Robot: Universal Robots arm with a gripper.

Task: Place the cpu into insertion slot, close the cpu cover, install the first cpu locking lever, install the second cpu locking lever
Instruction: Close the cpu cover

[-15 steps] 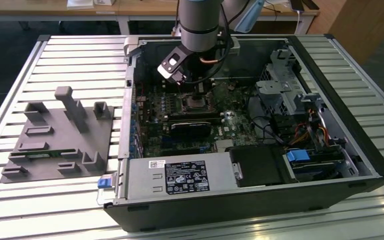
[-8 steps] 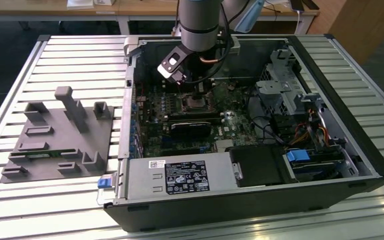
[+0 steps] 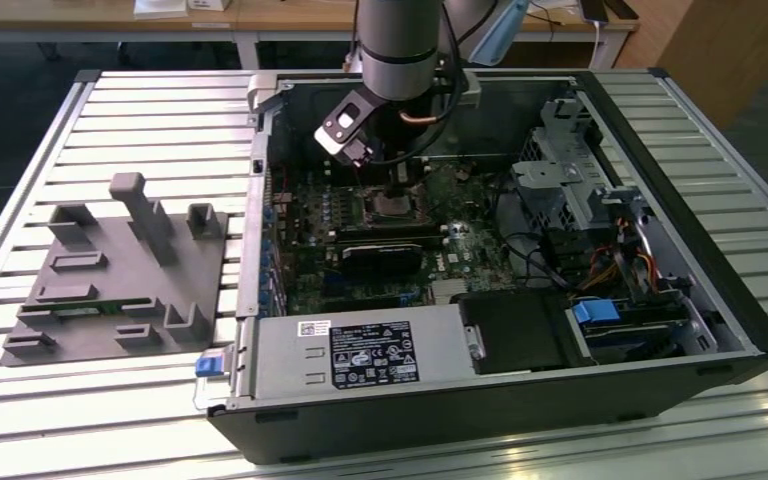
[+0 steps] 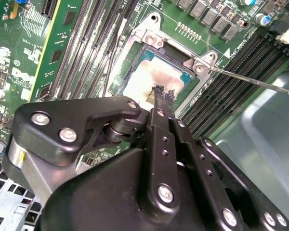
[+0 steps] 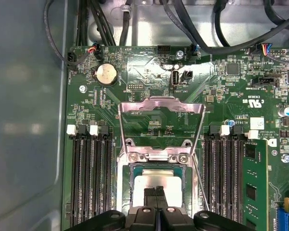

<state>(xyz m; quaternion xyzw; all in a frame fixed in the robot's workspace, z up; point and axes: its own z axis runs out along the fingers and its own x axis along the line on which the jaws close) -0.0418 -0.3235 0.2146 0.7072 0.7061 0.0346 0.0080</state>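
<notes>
Satin black gripper [image 4: 164, 94], smooth silvery metal cpu [image 5: 156, 181], shiny metal cpu cover [image 5: 161, 102].

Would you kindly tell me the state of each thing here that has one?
cpu: seated in the insertion slot.
cpu cover: swung open, off the cpu.
locking lever: unlatched, sticking out free.
pincer: shut, tips over the cpu.
computer case: side open.

The silvery square cpu [image 5: 156, 180] lies flat in the insertion slot [image 3: 391, 206], just 12 o'clock of the exterior view's middle. The cpu cover [image 5: 161, 103] stands swung open.
</notes>
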